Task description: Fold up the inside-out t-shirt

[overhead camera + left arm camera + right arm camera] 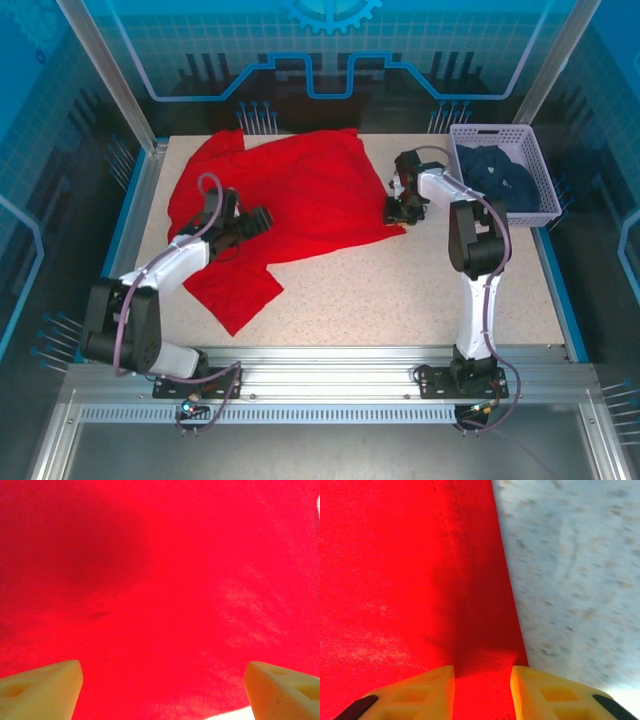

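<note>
The bench (420, 290) carries the inside-out t-shirt (300, 195), spread across its far left. The left arm (170, 265) stretches low over it, left pincer (262, 218) spread wide above the cloth; the right arm (478, 240) folds down at its right edge, right pincer (482, 680) closing on the hem

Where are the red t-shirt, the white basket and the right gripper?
red t-shirt (300, 190): top external view, middle of the spread cloth.
white basket (490, 129): top external view, far rim.
right gripper (481, 672): right wrist view, midway between its fingertips, at the shirt edge.
</note>
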Motion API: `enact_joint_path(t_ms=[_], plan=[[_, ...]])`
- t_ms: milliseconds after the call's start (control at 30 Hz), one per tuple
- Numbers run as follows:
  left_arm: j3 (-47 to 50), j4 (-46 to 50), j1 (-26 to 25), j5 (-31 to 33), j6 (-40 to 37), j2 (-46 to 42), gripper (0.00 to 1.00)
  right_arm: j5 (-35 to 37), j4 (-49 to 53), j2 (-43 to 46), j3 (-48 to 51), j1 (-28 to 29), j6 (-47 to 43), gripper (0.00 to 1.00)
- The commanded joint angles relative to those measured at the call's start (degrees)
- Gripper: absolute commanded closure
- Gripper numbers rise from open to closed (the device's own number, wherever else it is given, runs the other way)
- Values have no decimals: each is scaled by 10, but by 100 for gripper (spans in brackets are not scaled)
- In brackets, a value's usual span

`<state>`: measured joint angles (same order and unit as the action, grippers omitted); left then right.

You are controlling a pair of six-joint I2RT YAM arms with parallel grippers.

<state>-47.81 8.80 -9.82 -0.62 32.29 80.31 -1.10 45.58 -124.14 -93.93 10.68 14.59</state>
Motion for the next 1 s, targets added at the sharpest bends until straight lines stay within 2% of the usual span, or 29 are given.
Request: enact_joint_path(t_ms=[0,200,333,467,600,700,800,967], plan=[[12,24,-3,-50,23,-68,14,39,52,20,57,-17,3,67],[60,49,-7,-102,51,-143,13,121,45,125,217,-44,26,75],[75,74,-12,-90,44,-162,13,132,3,260,348,-53,69,76],[71,79,-8,-52,17,-149,12,109,-37,325,376,-40,75,71],[58,74,7,-40,4,-127,12,112,-71,309,319,-3,59,63],[61,55,24,-43,8,-117,12,61,-97,269,278,19,49,56],[55,29,40,-38,10,-81,12,9,-102,207,233,25,52,55],[-11,15,84,-43,-6,27,12,15,-72,132,187,13,46,56]])
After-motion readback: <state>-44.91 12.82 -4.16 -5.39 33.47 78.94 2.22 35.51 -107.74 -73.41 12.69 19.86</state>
